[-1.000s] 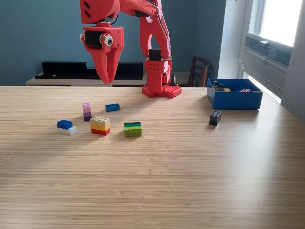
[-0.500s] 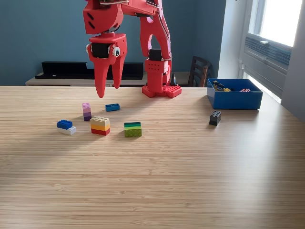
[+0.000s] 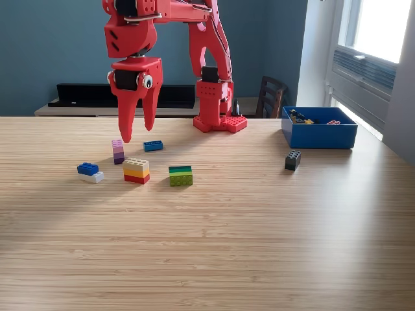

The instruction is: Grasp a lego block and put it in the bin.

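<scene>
Several lego blocks lie on the wooden table. A pink and purple block stands at the exterior view's left, with a small blue block beside it. Nearer the front are a blue-on-white block, a cream, yellow and red stack and a green stack. A black block sits alone in front of the blue bin, which holds a few small pieces. My red gripper hangs open, pointing down, just above the pink and purple block and the small blue block, holding nothing.
The arm's red base stands at the table's far edge, left of the bin. A dark chair and a black low shelf are behind the table. The table's near half is bare wood.
The gripper has come down and shifted to the view's left, and its fingers have spread apart from shut to open. No block has moved.
</scene>
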`<action>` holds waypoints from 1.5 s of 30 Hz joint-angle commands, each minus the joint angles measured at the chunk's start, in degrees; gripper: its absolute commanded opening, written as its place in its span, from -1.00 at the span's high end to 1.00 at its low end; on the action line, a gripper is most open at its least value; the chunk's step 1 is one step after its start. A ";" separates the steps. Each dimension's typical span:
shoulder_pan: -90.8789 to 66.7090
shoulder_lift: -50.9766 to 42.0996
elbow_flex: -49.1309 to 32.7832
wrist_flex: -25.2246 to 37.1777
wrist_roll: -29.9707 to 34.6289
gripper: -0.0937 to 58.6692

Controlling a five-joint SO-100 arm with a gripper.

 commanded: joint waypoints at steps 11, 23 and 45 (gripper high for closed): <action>3.60 -13.80 -10.02 -4.92 -5.54 -0.09; 1.14 -22.41 -13.97 -7.21 -4.22 0.14; -1.41 -23.29 -15.38 -4.31 -0.53 0.99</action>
